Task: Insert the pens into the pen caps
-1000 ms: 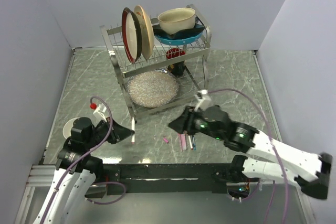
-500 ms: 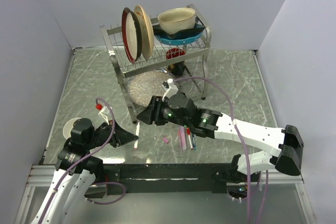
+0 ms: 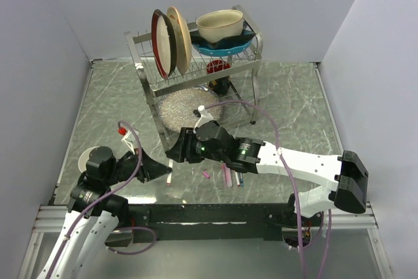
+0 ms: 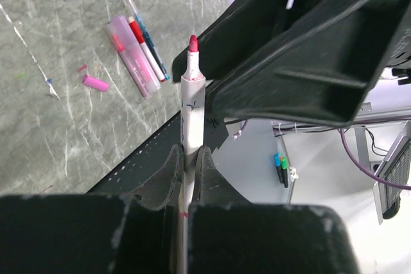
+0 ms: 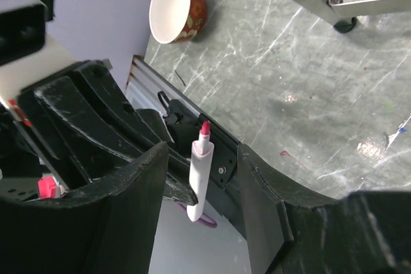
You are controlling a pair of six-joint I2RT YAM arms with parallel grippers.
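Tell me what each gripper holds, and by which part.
The left gripper clamps the white red-tipped pen by its lower barrel. The right gripper holds nothing; its open jaws flank that pen without touching.

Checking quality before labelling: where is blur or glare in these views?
Left wrist: pen sharp, near fingers soft and dark. Right wrist: fingers blurred, pale glare patches on the table. Top external: even light, soft shadows.
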